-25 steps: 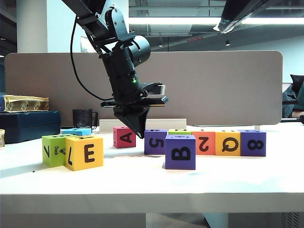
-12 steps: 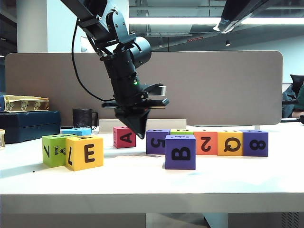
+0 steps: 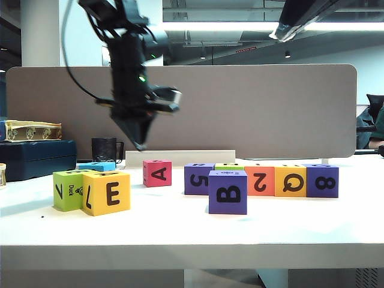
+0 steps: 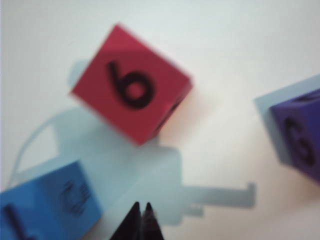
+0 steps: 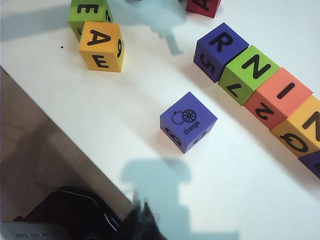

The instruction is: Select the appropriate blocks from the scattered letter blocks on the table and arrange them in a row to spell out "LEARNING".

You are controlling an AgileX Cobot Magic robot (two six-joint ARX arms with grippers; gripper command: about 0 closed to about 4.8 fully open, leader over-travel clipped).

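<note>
Swung left and upward since a second ago, the left gripper [image 3: 140, 144] now hangs above the gap between the red A block [image 3: 157, 173] and the yellow E block [image 3: 108, 192], where earlier it sat low beside the purple 5 block [image 3: 197, 178]. Table [image 3: 192, 231]: wide, white, carrying all the blocks. Partial row runs left to right at the far right side, long axis across the scene: purple 5 block (R on top in the right wrist view), green block [image 5: 247, 74] with N, orange block [image 3: 259, 179] with I, yellow Q block [image 3: 289, 180] with N, purple 8 block [image 3: 320, 180]. Purple B block [image 3: 228, 191] stands alone in front of the row, orange drawing on top. Green Duck block [image 3: 67, 189] touches the E block at the near left; a blue block [image 3: 96, 165] sits behind them. Left gripper pinched closed, holding nothing, tips pointing down. Right gripper [image 5: 141, 216] parked over the near table edge, fingers together, empty. Judgement: R-N-I-N-G looks laid; L, E, A remain. Next move likely calls for spreading the left fingers and descending on a block farther left to seat it left of the R.
</note>
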